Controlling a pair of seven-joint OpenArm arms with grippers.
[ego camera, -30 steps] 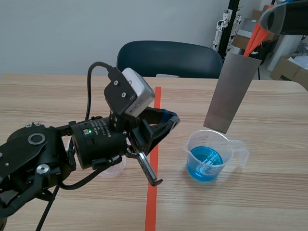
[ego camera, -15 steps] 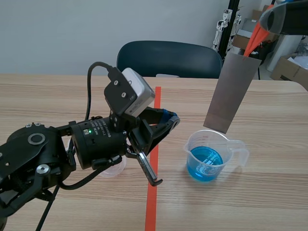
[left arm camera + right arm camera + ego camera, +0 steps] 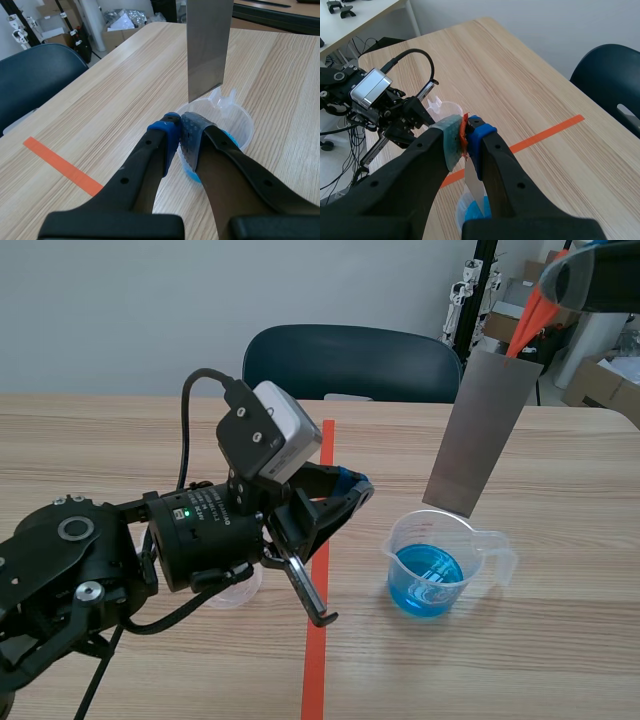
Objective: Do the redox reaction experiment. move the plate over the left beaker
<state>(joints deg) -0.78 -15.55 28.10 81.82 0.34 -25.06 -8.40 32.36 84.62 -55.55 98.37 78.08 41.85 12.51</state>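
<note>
A grey metal plate (image 3: 482, 430) hangs upright, its lower edge just above the rim of the right beaker (image 3: 437, 562), which holds blue liquid. My right gripper (image 3: 545, 292) is shut on the orange-red piece at the plate's top, high at the back right. In the right wrist view the plate (image 3: 475, 186) hangs down from the right gripper (image 3: 465, 133). The clear left beaker (image 3: 236, 590) is mostly hidden under my left arm; it shows as the left beaker (image 3: 445, 108) in the right wrist view. My left gripper (image 3: 352, 490) is shut on nothing, left of the blue beaker (image 3: 237, 125), with the plate (image 3: 207, 45) ahead.
An orange-red tape line (image 3: 322, 570) runs down the table's middle between the two beakers. A dark blue chair (image 3: 350, 362) stands behind the far table edge. Boxes and stands lie beyond the table at the back right.
</note>
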